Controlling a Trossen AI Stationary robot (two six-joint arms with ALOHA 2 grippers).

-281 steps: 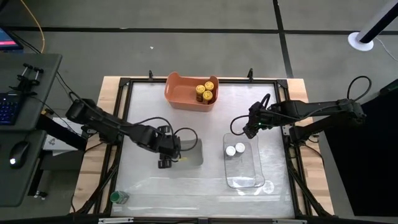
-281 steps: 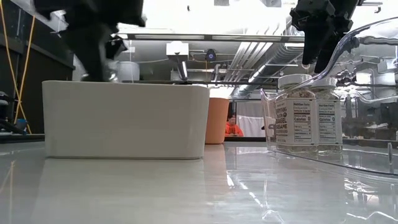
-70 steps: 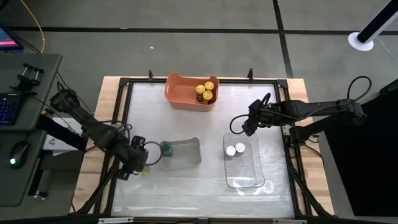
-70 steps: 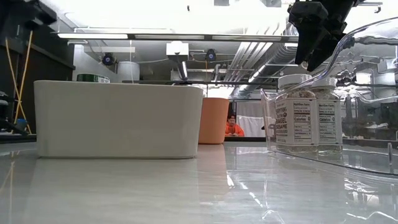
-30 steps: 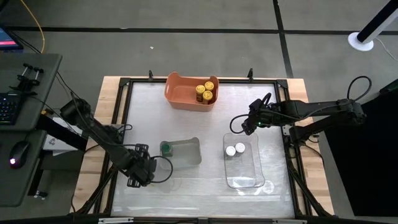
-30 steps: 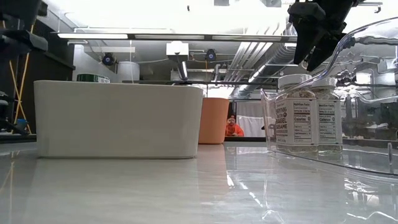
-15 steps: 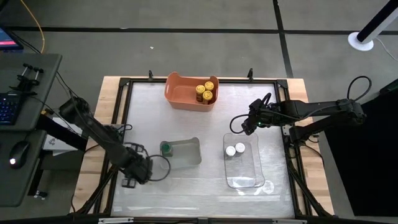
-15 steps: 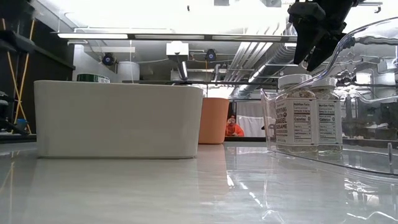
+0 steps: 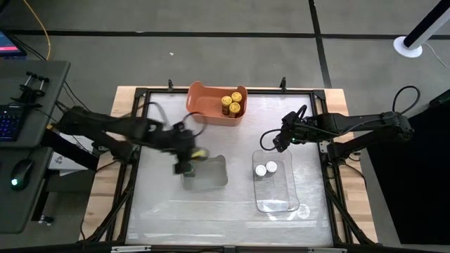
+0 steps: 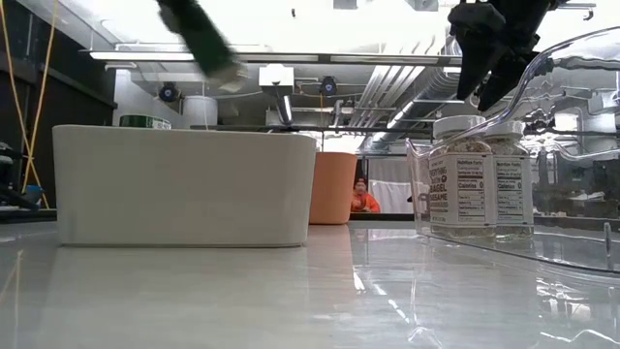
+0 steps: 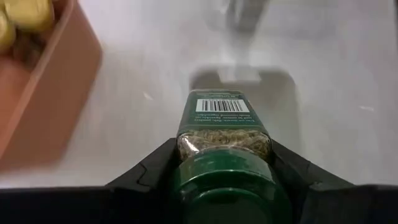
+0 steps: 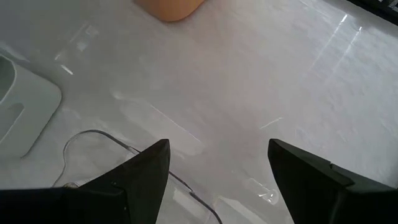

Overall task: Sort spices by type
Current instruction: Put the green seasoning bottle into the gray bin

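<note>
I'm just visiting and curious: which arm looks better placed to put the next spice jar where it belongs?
The left, probably. Its gripper already clamps a green-capped jar near the grey tray, while the right gripper hangs open and empty beside the clear tray.

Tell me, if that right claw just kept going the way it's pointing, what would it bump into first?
Most likely the bare table. The right gripper is open and angled down at empty white surface, nothing between its fingers. The orange bin sits farther off along that line, so the tabletop probably comes first, though depth is hard to judge.
</note>
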